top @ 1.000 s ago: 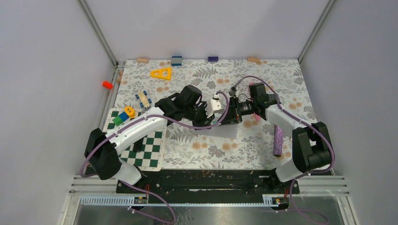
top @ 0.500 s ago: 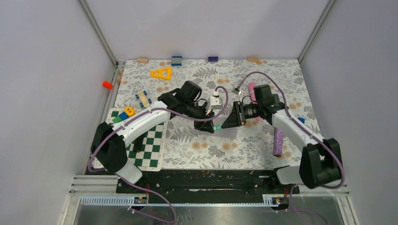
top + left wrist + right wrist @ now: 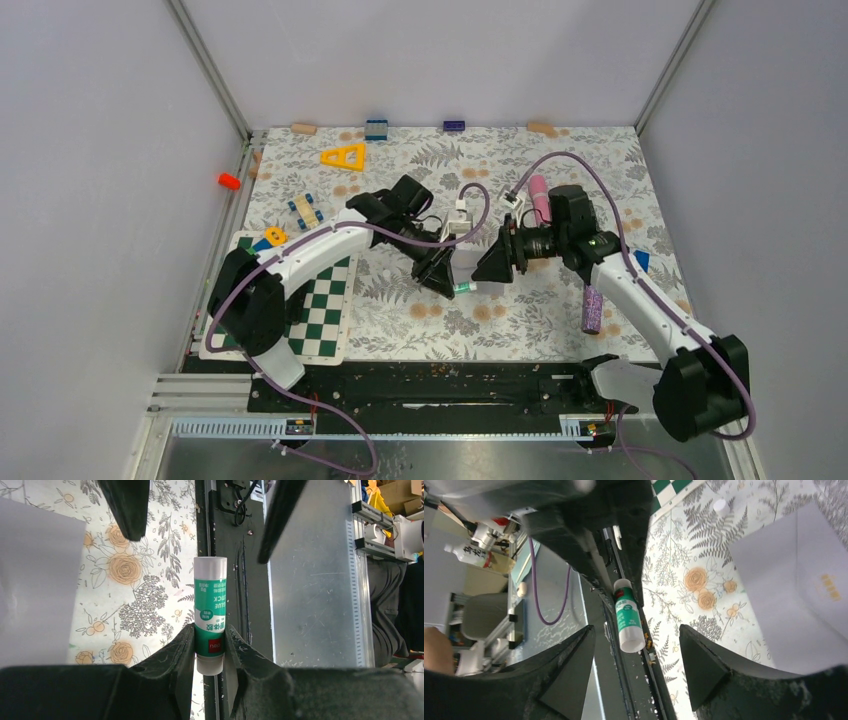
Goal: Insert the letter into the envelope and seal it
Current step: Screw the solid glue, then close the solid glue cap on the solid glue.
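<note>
while the glue stick (image 3: 210, 605) is clamped by the left fingers (image 3: 210, 642), its cap should be gripped squarely by the right fingers (image 3: 636, 630), now spread wide and empty, then the whole stick taken over as the left fingers let go. the envelope (image 3: 794, 595) lies flat on the worktop (image 3: 420, 320) below; the letter is not seen.

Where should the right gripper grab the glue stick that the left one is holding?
Probably its free white end. The left gripper clamps the glue stick near the other end, so this end juts toward the open right gripper. Come in head-on along its axis, one finger on each side.
</note>
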Motion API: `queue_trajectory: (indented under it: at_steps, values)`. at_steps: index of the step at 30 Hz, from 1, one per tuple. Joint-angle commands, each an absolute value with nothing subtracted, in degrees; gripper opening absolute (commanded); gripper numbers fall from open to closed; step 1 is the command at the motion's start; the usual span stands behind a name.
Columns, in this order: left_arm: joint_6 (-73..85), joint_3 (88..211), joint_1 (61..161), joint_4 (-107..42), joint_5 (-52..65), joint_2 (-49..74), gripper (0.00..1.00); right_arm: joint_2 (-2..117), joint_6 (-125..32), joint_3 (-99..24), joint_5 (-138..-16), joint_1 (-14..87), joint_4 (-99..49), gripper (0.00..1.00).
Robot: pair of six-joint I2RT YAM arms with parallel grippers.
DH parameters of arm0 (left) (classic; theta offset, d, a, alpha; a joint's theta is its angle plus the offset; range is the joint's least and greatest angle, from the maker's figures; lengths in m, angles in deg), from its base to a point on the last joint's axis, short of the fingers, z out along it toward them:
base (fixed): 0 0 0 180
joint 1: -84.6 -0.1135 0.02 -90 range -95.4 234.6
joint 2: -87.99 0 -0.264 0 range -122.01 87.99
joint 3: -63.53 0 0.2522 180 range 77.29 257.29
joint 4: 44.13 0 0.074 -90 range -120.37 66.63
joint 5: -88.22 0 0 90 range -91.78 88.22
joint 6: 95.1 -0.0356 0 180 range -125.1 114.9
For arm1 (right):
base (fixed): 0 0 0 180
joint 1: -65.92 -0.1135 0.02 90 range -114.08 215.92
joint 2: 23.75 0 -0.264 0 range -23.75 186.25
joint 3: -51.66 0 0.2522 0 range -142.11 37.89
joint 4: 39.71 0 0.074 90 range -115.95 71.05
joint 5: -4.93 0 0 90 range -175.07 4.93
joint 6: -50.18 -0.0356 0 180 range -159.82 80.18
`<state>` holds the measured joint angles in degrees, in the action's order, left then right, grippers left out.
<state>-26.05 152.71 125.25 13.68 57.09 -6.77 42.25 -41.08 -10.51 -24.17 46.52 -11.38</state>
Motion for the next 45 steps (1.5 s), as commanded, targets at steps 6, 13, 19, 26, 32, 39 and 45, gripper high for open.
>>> queue_trajectory:
  at_steps: [6, 13, 19, 26, 32, 39, 45]
  values:
    - [-21.5, 152.6, 123.9, 6.3, 57.8, -4.0, 0.00, 44.4, -48.9, -9.1, -24.8, 45.3, -17.1, 0.65]
    - [-20.2, 152.3, 123.2, 4.9, 58.3, -3.7, 0.00, 45.8, -48.9, -9.0, -25.0, 43.8, -17.1, 0.59]
    - [-20.1, 151.8, 123.2, 4.4, 57.8, -3.2, 0.00, 47.3, -49.5, -10.0, -25.0, 42.9, -17.2, 0.55]
    - [-19.9, 151.5, 123.2, 3.9, 57.9, -3.1, 0.00, 47.9, -50.3, -10.0, -25.1, 42.3, -18.1, 0.45]
    - [-19.9, 151.3, 123.2, 3.8, 57.6, -2.6, 0.01, 48.5, -50.9, -10.1, -24.5, 41.9, -18.5, 0.30]
    - [-19.3, 151.2, 120.4, 3.4, 57.5, -0.2, 0.70, 48.0, -51.6, -11.0, -23.3, 42.1, -17.7, 0.18]
    - [-23.5, 149.6, 111.9, 5.4, 52.2, 4.7, 0.88, 46.2, -52.1, -11.7, -22.3, 45.7, -16.5, 0.18]
